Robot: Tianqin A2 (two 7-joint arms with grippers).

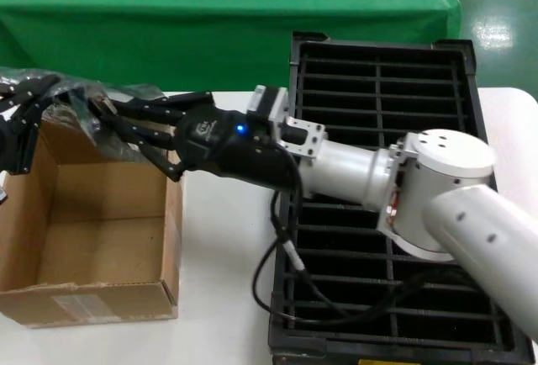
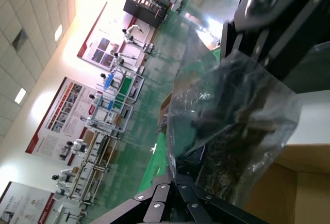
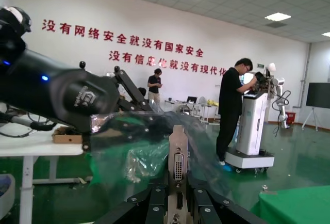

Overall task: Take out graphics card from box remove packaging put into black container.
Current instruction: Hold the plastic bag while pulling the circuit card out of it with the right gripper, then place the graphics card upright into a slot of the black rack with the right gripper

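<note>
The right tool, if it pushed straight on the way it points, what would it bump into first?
Probably the left tool: the right tool reaches across the brown cardboard box toward it, sharing the crinkly translucent plastic bag. Depth is unclear.

Green cloth (image 1: 210,12) behind; white table (image 1: 223,239).

The graphics card (image 3: 177,175) stands upright, its narrow silver bracket with a white multi-pin port showing, and the crinkly translucent packaging (image 3: 139,149) is still draped over it. Both hang over the far rim, at 12 o'clock, of the open brown cardboard box (image 1: 92,239). The black container (image 1: 382,87), ribbed into narrow slots, lies at the box's 3 o'clock.
</note>
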